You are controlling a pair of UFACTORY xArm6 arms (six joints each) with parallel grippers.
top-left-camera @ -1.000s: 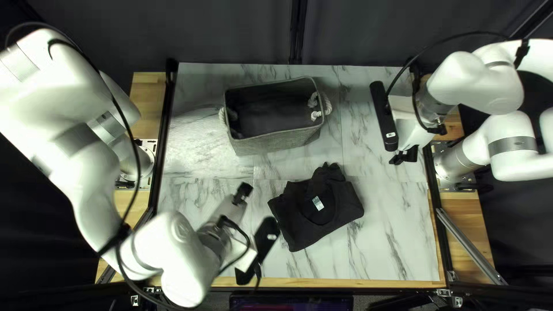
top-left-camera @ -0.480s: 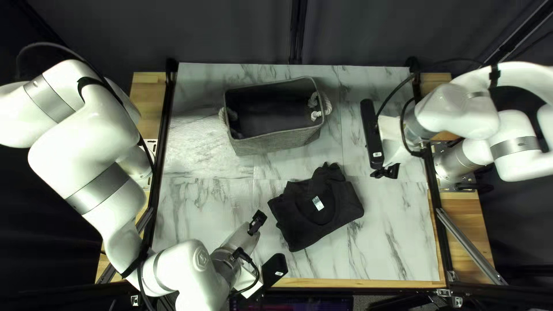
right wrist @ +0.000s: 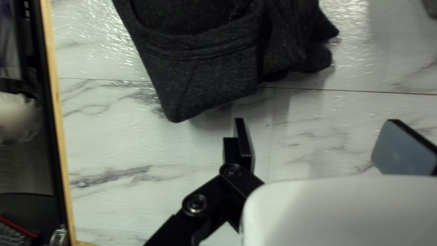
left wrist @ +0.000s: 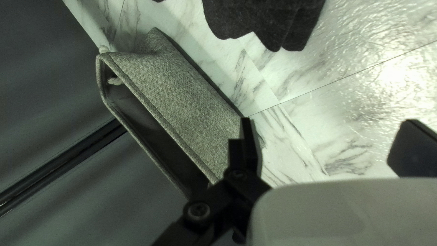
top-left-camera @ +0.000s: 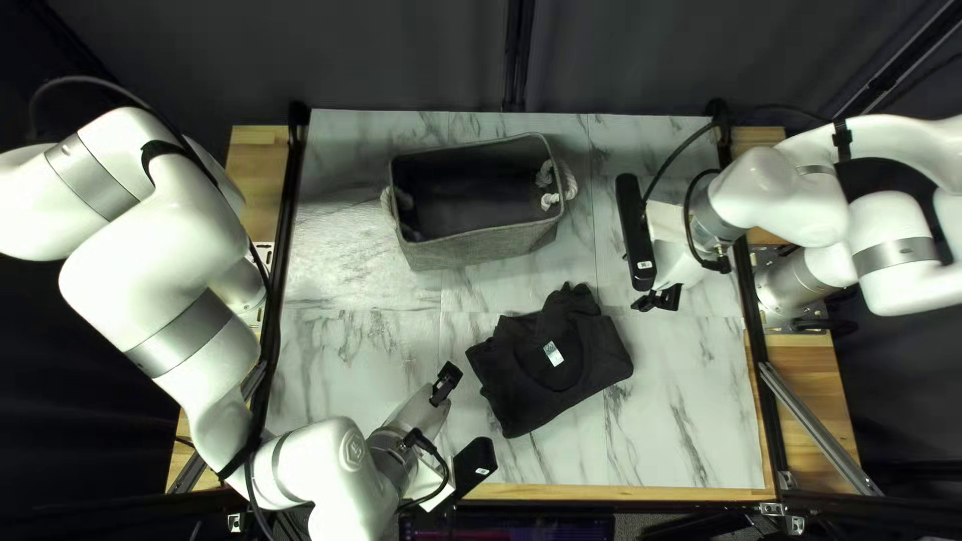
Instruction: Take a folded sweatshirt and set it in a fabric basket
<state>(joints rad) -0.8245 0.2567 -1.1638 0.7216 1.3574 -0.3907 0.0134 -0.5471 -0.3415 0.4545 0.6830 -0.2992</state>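
One basket, one sweatshirt outside it

One marbled table holds both. The basket sits upper centre of the top left view. The sweatshirt lies below and right of centre, black, folded. The left gripper, lower centre, and right gripper, right of centre, both stand spread. One white label on the sweatshirt shows only there.

Clad in glossy white shells, ringed with silver-grey bands, looped with black cables; fitted beside right gripper with white-labelled black bar, on gripper with round metallic screws.
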